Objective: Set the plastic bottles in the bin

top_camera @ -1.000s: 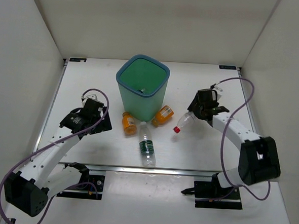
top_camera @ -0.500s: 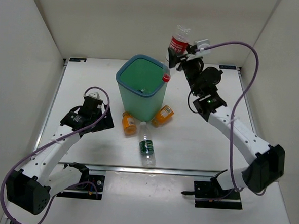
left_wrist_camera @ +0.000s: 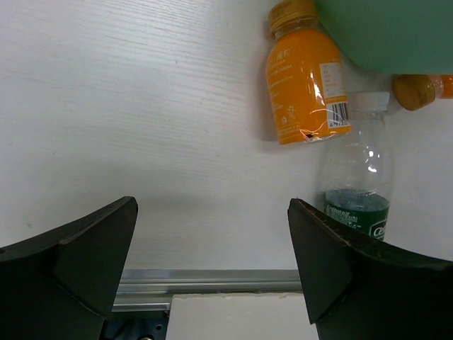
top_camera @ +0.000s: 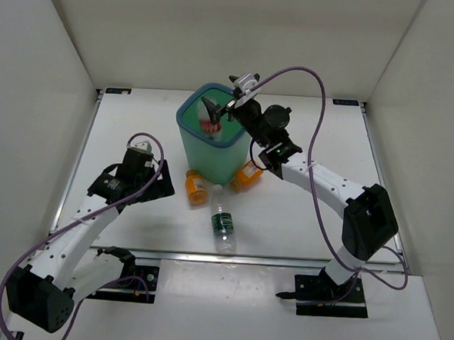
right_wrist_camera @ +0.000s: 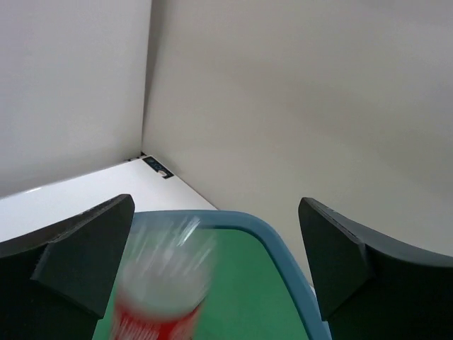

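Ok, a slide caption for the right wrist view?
Right gripper open over the bin; the red-labelled bottle, motion-blurred, falls into its mouth.

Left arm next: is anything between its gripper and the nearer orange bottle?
Nothing visible. Only bare table lies between the open left gripper and that orange bottle; the green-labelled bottle lies close beside it, off to one side.

White table point(top_camera: 321, 137) (bin point(top_camera: 213, 152), three bottles point(top_camera: 223, 225))

Bright even light, soft shadows, motion-blurred red-labelled bottle point(right_wrist_camera: 161, 287) in right wrist view.
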You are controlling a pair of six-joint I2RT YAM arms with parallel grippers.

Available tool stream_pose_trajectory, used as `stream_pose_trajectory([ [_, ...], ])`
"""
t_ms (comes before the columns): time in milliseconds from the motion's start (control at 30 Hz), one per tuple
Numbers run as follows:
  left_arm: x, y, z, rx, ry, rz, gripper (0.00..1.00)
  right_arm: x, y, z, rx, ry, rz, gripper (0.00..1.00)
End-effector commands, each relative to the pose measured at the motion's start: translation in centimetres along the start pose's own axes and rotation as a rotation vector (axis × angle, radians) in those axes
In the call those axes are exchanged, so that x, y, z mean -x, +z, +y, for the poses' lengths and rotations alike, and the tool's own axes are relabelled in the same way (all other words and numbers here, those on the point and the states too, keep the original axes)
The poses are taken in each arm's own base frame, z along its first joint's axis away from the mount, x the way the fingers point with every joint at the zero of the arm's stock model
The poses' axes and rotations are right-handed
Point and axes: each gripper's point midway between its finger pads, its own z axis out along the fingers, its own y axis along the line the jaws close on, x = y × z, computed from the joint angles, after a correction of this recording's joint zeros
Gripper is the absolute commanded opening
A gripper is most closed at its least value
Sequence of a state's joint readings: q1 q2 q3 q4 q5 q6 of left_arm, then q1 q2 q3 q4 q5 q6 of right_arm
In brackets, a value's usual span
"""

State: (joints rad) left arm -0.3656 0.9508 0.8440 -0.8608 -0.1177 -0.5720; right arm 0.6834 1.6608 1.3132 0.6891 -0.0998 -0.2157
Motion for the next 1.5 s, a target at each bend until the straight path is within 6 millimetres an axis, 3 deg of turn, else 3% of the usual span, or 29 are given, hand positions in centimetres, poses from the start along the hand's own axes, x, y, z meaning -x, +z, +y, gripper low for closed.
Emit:
stream_pose_trajectory([
  [0, 0.1, 0.4, -0.7, -0.028, -0.029, -0.003, 0.99, 8.5, -0.7, -3.0, -0.066, -0.033, -0.188, 0.99],
  [133, 0.0, 1.8, -2.1, -0.046, -0.038, 0.028, 0.98, 9.4, -2.2, -5.2, -0.15, -0.032, -0.093, 0.99],
  [233, 0.5, 3.1, -3.3, -0.061, -0.072, 0.039, 0.99, 6.5, -4.6, -7.5, -0.292, -0.011, 0.094, 0.99],
  [367, 0.7, 5.2, -5.1, -0.086, -0.114, 0.064, 0.98, 0.1, -11.3, -10.7, -0.49, 0.074, 0.395, 1.0],
  [400, 0.6, 5.8, -5.5, -0.082, -0.109, 0.073, 0.98, -2.0, -14.0, -11.6, -0.514, 0.098, 0.485, 1.0],
  [433, 1.1, 6.3, -5.8, -0.074, -0.123, 0.06, 0.99, -2.1, -15.3, -11.7, -0.533, 0.183, 0.486, 0.99],
  [467, 1.1, 6.6, -6.2, -0.073, -0.117, 0.056, 0.99, -5.0, -17.6, -11.5, -0.53, 0.248, 0.567, 1.0],
  [500, 1.5, 7.0, -6.6, -0.075, -0.121, 0.047, 0.99, -6.7, -20.2, -12.0, -0.557, 0.279, 0.609, 0.99],
  [533, 1.3, 7.5, -6.7, -0.066, -0.13, 0.054, 0.98, -7.7, -22.4, -12.1, -0.585, 0.311, 0.627, 0.99],
  [567, 1.5, 8.0, -7.2, -0.081, -0.136, 0.051, 0.98, -7.3, -23.4, -11.8, -0.586, 0.334, 0.62, 1.0],
  [633, 1.6, 8.7, -7.8, -0.1, -0.159, 0.044, 0.99, -9.7, -26.8, -11.5, -0.629, 0.369, 0.708, 0.99],
  [733, 2.4, 9.4, -8.7, -0.127, -0.174, 0.014, 0.99, -11.6, -30.1, -11.1, -0.674, 0.407, 0.776, 0.99],
  [767, 2.6, 9.7, -8.5, -0.109, -0.179, -0.002, 0.99, -11.2, -30.4, -10.8, -0.664, 0.429, 0.759, 0.99],
  [900, 1.7, 11.2, -8.6, -0.114, -0.171, 0.012, 0.99, -12.8, -32.7, -10.1, -0.683, 0.484, 0.792, 0.99],
  [1033, -1.1, 12.5, -7.8, -0.091, -0.16, 0.088, 0.98, -12.8, -33.6, -10.3, -0.707, 0.482, 0.795, 0.99],
  [1100, -1.5, 12.6, -7.3, -0.045, -0.135, 0.097, 0.87, -12.8, -33.6, -10.4, -0.705, 0.48, 0.79, 0.99],
  [1233, -1.6, 11.6, -6.3, -0.047, -0.162, 0.093, 0.56, -12.5, -33.6, -10.8, -0.712, 0.472, 0.782, 0.99],
  [1333, -0.1, 9.0, -5.8, -0.064, -0.173, 0.032, 0.45, -12.5, -33.3, -10.6, -0.699, 0.477, 0.772, 0.99],
  [1400, 2.4, 5.5, -5.3, -0.052, -0.171, -0.079, 0.42, -12.9, -32.9, -10.2, -0.686, 0.48, 0.783, 0.99],
  [1433, 2.7, 4.3, -4.6, -0.027, -0.167, -0.1, 0.43, -13.0, -32.7, -10.0, -0.677, 0.488, 0.788, 0.99],
  [1467, 4.5, 2.1, -4.5, -0.038, -0.167, -0.18, 0.45, -13.2, -32.5, -9.6, -0.663, 0.489, 0.792, 0.99],
])
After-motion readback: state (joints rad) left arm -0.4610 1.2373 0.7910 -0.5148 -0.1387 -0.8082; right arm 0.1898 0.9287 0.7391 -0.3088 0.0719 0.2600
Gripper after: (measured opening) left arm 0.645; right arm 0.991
